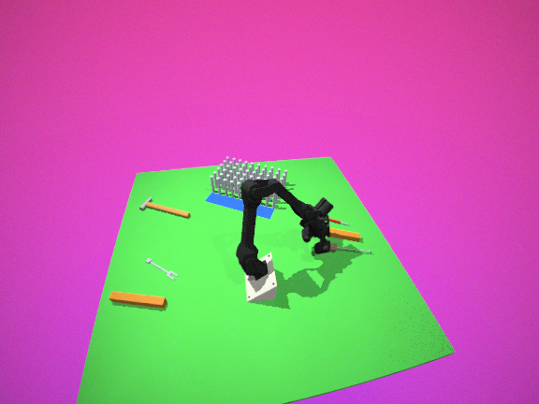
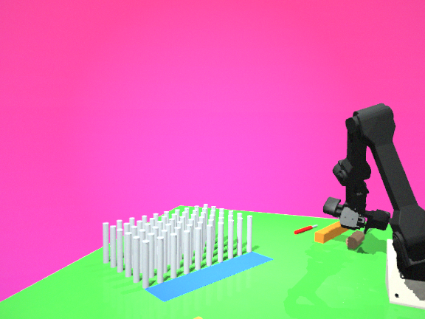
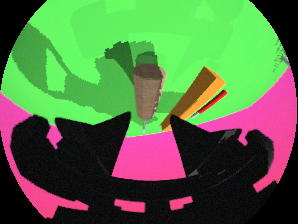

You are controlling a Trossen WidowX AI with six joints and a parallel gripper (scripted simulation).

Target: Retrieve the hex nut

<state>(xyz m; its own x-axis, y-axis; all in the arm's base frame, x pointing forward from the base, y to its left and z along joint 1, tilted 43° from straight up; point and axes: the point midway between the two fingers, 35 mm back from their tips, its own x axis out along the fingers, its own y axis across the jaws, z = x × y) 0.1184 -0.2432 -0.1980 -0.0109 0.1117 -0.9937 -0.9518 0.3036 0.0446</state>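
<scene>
My gripper (image 1: 318, 240) (image 2: 357, 226) (image 3: 150, 116) is partly open and empty, above a tool (image 1: 332, 248) (image 2: 355, 240) (image 3: 148, 92) with a thick brown handle and thin metal shaft. The tool lies on the table; in the wrist view its handle shows beyond the gap between the fingertips. The grey metal spacers (image 1: 211, 183) (image 2: 145, 263) stand upright in rows at the back. The blue taped strip (image 1: 222, 201) (image 2: 210, 277) lies in front of them. The hex nut cannot be made out.
An orange bar (image 1: 345, 235) (image 2: 326, 233) (image 3: 192, 97) lies beside the brown-handled tool, with a red-handled tool (image 1: 334, 221) (image 2: 303, 230) (image 3: 212, 102) beyond it. A hammer (image 1: 168, 209), a small forked tool (image 1: 161, 267) and another orange bar (image 1: 138, 299) lie at the left.
</scene>
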